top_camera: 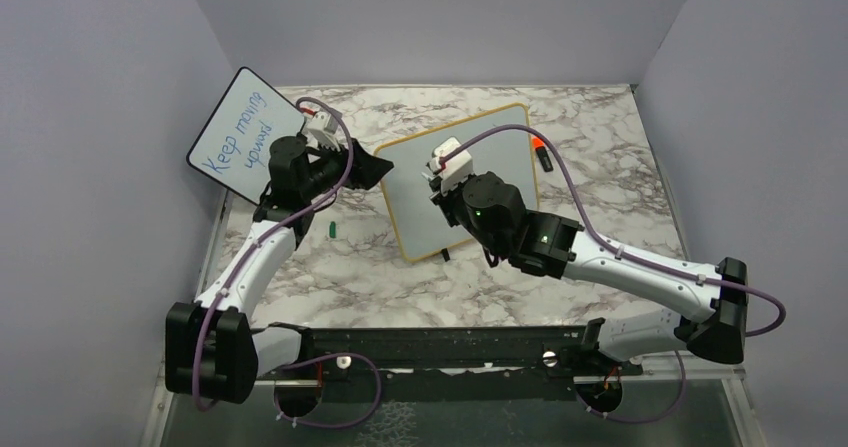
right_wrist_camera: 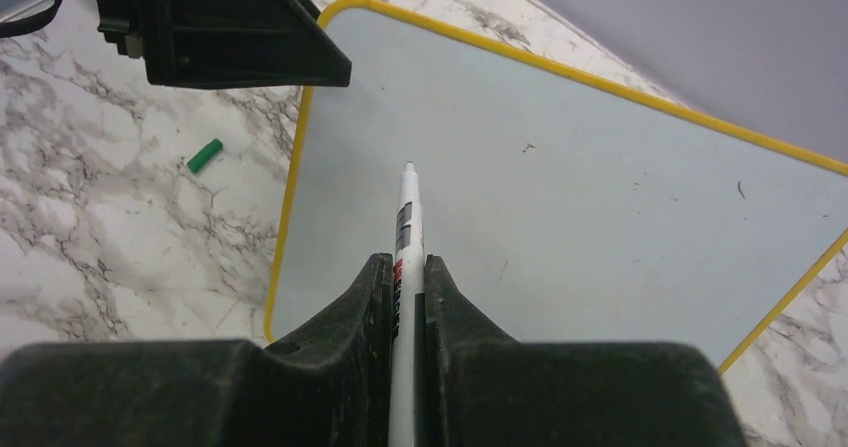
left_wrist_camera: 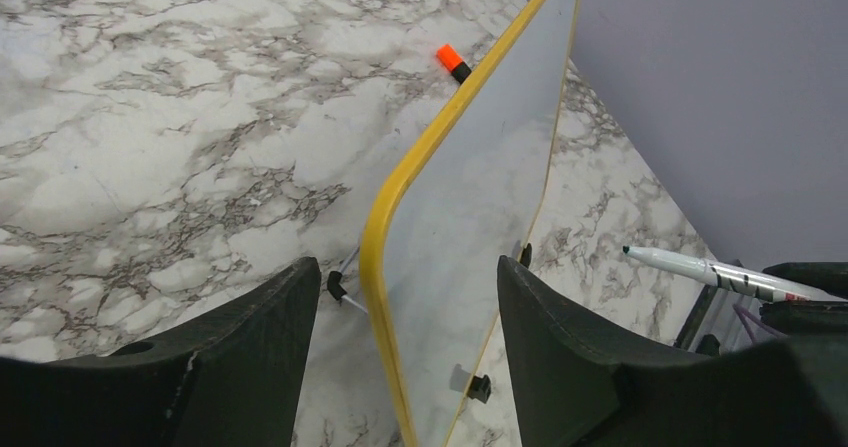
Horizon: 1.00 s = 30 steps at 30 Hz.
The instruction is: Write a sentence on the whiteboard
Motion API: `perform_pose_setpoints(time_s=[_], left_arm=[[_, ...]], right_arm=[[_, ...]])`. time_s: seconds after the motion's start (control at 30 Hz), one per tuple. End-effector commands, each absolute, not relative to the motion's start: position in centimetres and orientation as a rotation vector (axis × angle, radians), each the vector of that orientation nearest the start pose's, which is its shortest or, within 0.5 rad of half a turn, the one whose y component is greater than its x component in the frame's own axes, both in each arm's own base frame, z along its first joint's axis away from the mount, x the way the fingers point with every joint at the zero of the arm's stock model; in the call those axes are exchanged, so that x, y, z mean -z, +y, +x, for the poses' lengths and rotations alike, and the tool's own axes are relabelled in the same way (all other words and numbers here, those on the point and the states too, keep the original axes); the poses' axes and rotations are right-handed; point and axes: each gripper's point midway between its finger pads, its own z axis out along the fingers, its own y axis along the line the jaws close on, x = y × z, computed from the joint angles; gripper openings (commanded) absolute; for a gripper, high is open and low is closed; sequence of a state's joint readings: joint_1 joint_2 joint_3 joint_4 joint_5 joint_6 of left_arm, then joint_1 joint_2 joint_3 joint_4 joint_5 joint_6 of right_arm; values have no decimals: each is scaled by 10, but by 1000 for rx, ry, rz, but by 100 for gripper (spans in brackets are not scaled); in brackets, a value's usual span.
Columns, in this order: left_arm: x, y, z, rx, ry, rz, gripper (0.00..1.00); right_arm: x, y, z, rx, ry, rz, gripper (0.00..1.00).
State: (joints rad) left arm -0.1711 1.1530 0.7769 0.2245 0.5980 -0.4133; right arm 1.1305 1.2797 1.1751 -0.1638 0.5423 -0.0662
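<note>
The whiteboard (top_camera: 415, 202) with its yellow frame stands tilted in the middle of the marble table. Its face (right_wrist_camera: 560, 207) is blank, and no green sentence shows on it. My left gripper (top_camera: 375, 167) is open. Its fingers straddle the board's left edge (left_wrist_camera: 385, 227) with gaps on both sides. My right gripper (right_wrist_camera: 405, 259) is shut on a white marker (right_wrist_camera: 405, 217). The marker's uncapped tip points at the left part of the board and sits close to its face. The marker also shows in the left wrist view (left_wrist_camera: 700, 270). In the top view the right gripper (top_camera: 442, 179) is over the board's middle.
A smaller black-framed board (top_camera: 245, 132) with blue "Keep moving upward" leans at the back left. A green cap (top_camera: 332, 229) lies on the table left of the whiteboard. An orange-capped marker (top_camera: 541, 152) lies at its right edge. Grey walls enclose three sides.
</note>
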Motion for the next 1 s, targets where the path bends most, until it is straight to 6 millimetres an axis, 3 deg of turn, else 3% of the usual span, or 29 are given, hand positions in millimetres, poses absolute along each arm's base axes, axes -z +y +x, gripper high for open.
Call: perform_pose_setpoints(time_s=[0.0, 0.27, 0.73, 0.97], left_arm=[[-274, -179, 350, 1013, 1687, 328, 64], [-274, -180, 367, 1088, 1675, 395, 60], [-251, -185, 358, 1129, 1698, 452, 15], [-240, -183, 347, 1115, 1709, 454, 0]], right_arm=[[-304, 324, 257, -260, 1685, -650, 0], [-300, 333, 263, -253, 1680, -638, 0], [-303, 337, 266, -256, 1681, -613, 0], [-302, 333, 266, -246, 1684, -606, 0]])
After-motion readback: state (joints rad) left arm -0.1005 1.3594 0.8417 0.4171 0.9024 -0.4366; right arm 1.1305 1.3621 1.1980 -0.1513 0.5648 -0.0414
